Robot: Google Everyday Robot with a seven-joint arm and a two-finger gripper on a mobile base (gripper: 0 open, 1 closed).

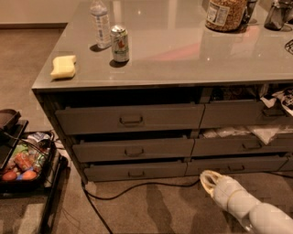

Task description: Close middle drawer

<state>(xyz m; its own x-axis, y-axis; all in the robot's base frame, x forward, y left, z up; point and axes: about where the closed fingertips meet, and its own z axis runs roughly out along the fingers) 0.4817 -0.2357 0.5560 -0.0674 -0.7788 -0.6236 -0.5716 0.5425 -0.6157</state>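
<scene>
The middle drawer (132, 150) is the wide dark-grey one in the left column, with a small metal loop handle (133, 152) at its centre. Its front stands a little forward of the cabinet, with a dark gap above it. A taller-fronted drawer (130, 119) sits above it and a low drawer (135, 172) below. My gripper (208, 181) is at the end of the white arm (242, 203), over the carpet. It is in front of the bottom right drawer, right of the middle drawer, and touches nothing.
The grey countertop (183, 59) carries a water bottle (100, 23), a can (120, 43), a yellow sponge (63, 66) and a jar (224, 13). The right drawers (256, 132) hold white bags and paper. A black cable (137, 186) lies on the carpet. A black rack with snacks (23, 162) stands at left.
</scene>
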